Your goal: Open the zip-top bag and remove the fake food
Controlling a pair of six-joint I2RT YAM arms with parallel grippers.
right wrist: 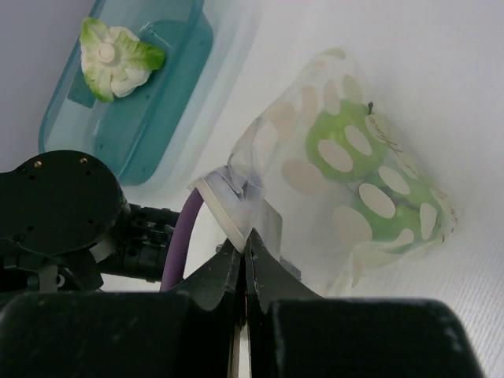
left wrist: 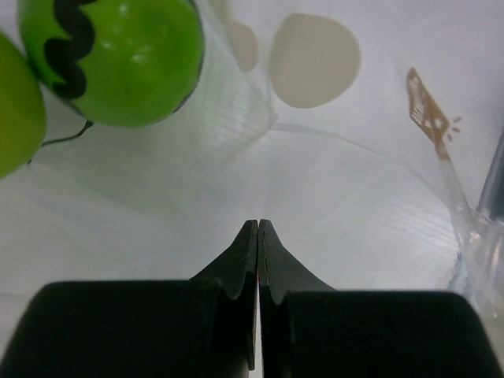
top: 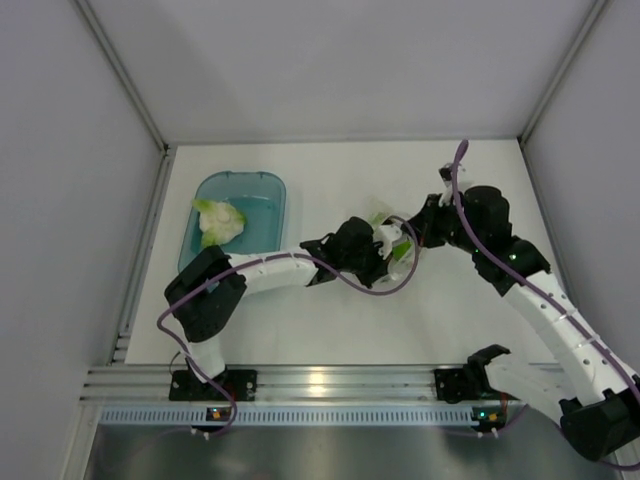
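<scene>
Teal tub (top: 262,208) holding leafy lump (top: 220,221), bag (right wrist: 272,161) enclosing balls (right wrist: 324,138)

Left wrist view: striped green ball (left wrist: 118,59) cut off by top edge; lime-green ball (left wrist: 12,110) mostly off left edge.
Right wrist view: both balls fuzzy behind dotted zip-top bag (right wrist: 315,173); teal tub (right wrist: 150,134) cut at top.
Top view: bag mostly hidden under left claw (top: 385,243) and right claw (top: 413,238).

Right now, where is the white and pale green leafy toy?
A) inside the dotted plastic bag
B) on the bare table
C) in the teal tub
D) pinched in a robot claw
C: the leafy toy lies in the teal tub, well apart from the zip-top bag.
</scene>
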